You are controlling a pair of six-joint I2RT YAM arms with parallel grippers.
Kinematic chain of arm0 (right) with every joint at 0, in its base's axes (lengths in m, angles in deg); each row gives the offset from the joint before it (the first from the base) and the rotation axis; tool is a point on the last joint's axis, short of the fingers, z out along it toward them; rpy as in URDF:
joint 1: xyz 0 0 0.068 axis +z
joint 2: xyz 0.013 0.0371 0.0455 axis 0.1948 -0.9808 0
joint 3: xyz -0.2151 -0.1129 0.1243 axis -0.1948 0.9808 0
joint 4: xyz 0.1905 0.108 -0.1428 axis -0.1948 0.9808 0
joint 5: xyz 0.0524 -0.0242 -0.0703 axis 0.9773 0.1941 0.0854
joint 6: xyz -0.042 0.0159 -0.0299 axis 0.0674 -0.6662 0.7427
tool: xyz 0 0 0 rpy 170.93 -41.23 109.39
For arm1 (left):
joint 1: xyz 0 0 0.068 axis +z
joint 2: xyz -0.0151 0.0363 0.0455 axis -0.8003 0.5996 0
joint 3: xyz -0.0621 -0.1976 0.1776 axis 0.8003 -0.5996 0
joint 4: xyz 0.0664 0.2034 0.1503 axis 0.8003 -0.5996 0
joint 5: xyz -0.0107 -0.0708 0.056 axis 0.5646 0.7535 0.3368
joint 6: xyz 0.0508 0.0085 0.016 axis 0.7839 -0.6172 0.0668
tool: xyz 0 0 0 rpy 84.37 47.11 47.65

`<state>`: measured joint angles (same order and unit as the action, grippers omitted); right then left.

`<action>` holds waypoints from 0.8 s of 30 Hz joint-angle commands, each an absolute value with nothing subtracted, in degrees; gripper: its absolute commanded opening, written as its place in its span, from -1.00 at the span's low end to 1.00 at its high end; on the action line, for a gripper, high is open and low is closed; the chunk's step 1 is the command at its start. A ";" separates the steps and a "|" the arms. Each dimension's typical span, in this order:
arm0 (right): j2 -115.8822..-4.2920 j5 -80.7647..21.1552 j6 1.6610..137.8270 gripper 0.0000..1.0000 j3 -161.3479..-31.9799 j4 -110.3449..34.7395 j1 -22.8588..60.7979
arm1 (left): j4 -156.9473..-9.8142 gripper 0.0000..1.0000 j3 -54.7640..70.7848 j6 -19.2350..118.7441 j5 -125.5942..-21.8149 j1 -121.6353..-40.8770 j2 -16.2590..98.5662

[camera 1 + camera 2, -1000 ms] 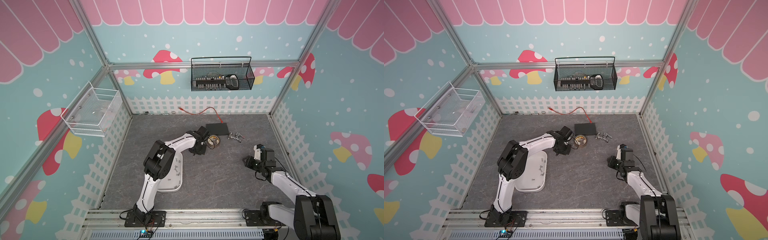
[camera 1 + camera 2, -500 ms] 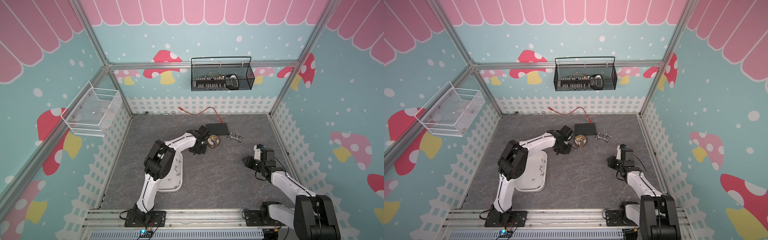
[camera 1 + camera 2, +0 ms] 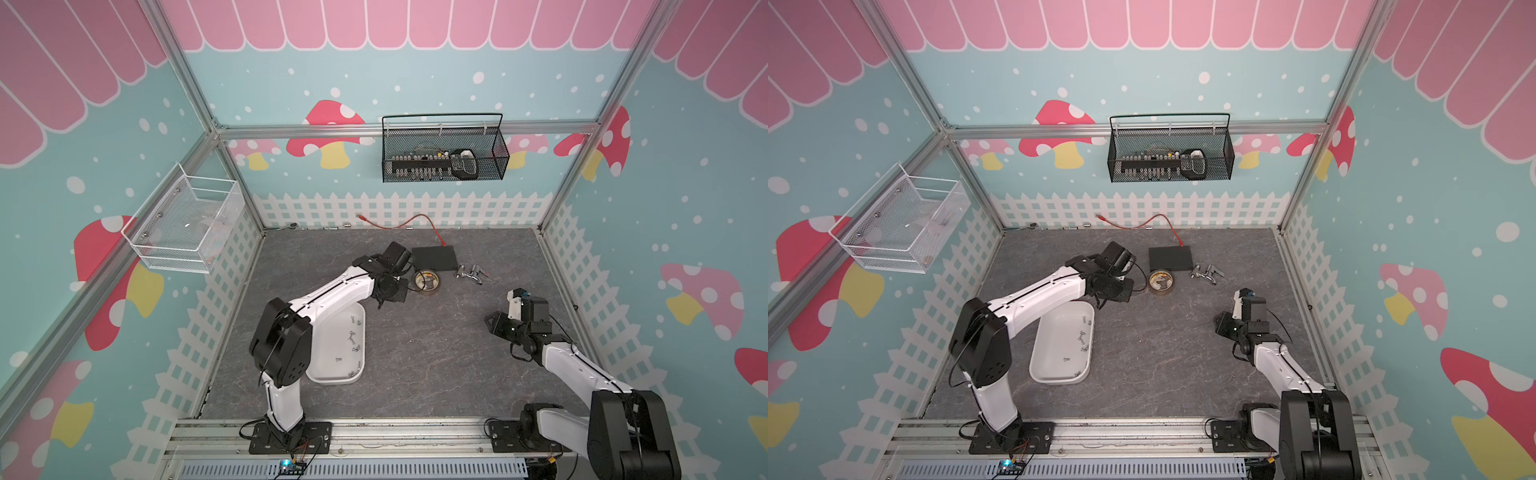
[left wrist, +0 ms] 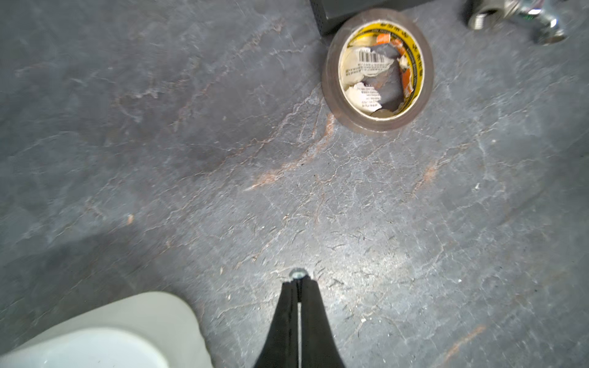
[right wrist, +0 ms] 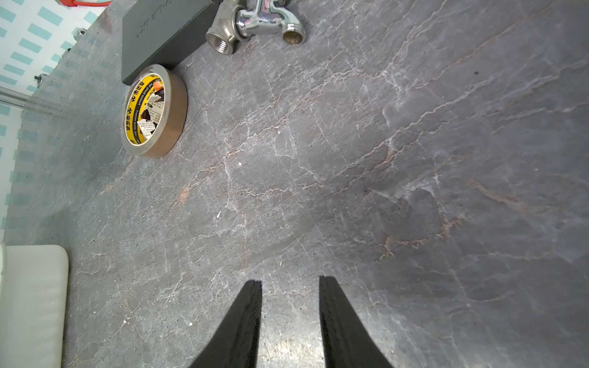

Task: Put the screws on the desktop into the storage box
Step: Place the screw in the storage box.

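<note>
So the dark grey marble-veined bench (image 3: 436,353) is carrying everything here. The white left arm (image 3: 332,295) is reaching out across it toward the back, and the white right arm (image 3: 573,365) is hanging out on its own side. The shallow white plastic storage box (image 3: 332,368) is lying flat on the left arm's side, partly hiding under that arm in both top views. Further back, the flat black box (image 3: 434,257) is lying on the bench. The brown roll of packing tape (image 3: 427,291) is lying flat just beside its near corner. The clump of silver metal pipe fittings (image 3: 469,274) is sitting just beside the box's other end. The left fingers (image 4: 288,302) are hanging over bare bench between the far end of the storage box and the tape roll. They're squeezed right together, pinching a tiny silver screw (image 4: 298,273) at the very tips, with only its head poking out. Can't tell if it's touching the bench. The right fingers (image 5: 251,302) are standing partly apart with nothing between them, over bare bench well apart from all the objects. A handful of small silver screws (image 3: 352,337) are lying inside the storage box, mostly along the side facing the middle of the bench.
</note>
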<state>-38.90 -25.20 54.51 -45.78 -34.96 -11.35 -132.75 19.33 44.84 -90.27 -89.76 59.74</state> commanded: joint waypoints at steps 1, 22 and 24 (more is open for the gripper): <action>-38.83 -24.36 54.70 -0.28 -45.58 -34.82 -11.76 | -133.20 -1.00 12.05 40.89 -93.57 -89.59 52.38; -35.85 -26.10 55.47 -0.19 -46.00 -34.16 -11.76 | -129.36 0.17 -12.07 33.86 -98.94 -82.12 26.89; -33.88 -28.03 55.58 -0.16 -46.26 -34.20 -11.80 | -129.11 0.20 -11.58 34.35 -101.56 -82.07 24.55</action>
<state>-36.37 -25.47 54.86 -45.78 -34.68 -11.35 -130.39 -13.83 33.24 -96.98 -82.43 28.27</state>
